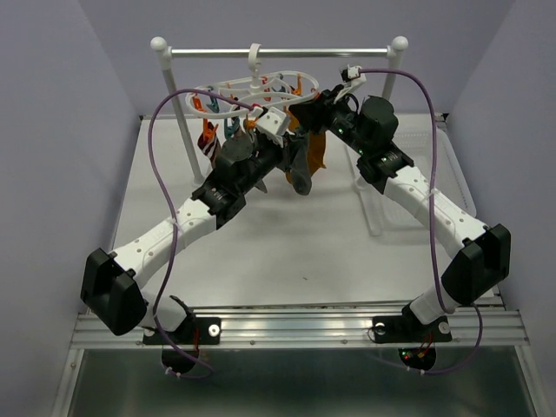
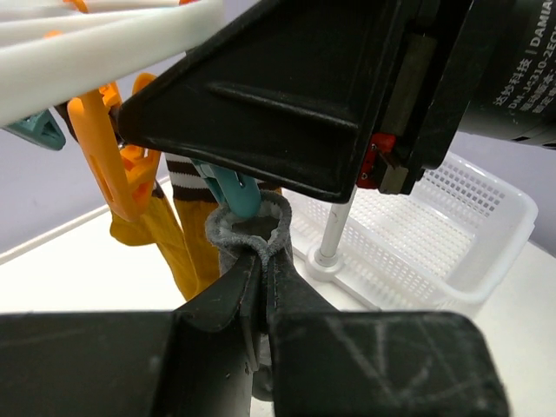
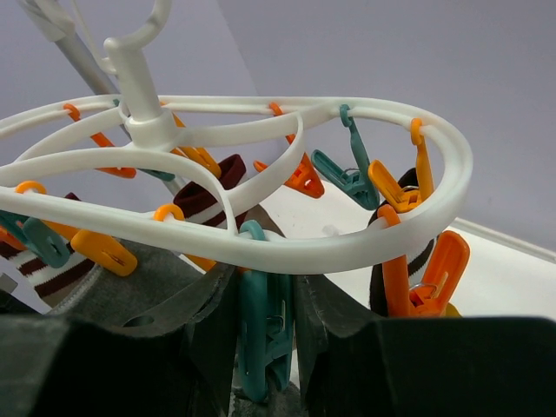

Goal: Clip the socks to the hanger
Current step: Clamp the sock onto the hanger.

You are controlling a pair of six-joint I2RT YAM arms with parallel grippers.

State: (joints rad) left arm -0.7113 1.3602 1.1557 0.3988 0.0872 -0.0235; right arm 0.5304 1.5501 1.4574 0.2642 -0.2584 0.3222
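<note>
The white oval hanger (image 1: 228, 89) hangs by its hook from the rail, orange and teal clips all round its ring (image 3: 347, 248). My left gripper (image 2: 261, 261) is shut on the cuff of a grey sock (image 2: 252, 228) and holds it up just under a teal clip (image 2: 233, 187). From the top, this gripper (image 1: 291, 156) is below the ring and the grey sock (image 1: 301, 180) dangles from it. My right gripper (image 3: 287, 300) is shut on that teal clip (image 3: 265, 339), one finger on each side. Mustard socks (image 2: 169, 239) with striped cuffs hang clipped beside it.
The silver rail (image 1: 278, 52) rests on two white posts; one post's foot (image 2: 328, 254) stands close behind the grey sock. A white mesh basket (image 2: 452, 217) lies on the table to the right. The two grippers crowd together under the ring.
</note>
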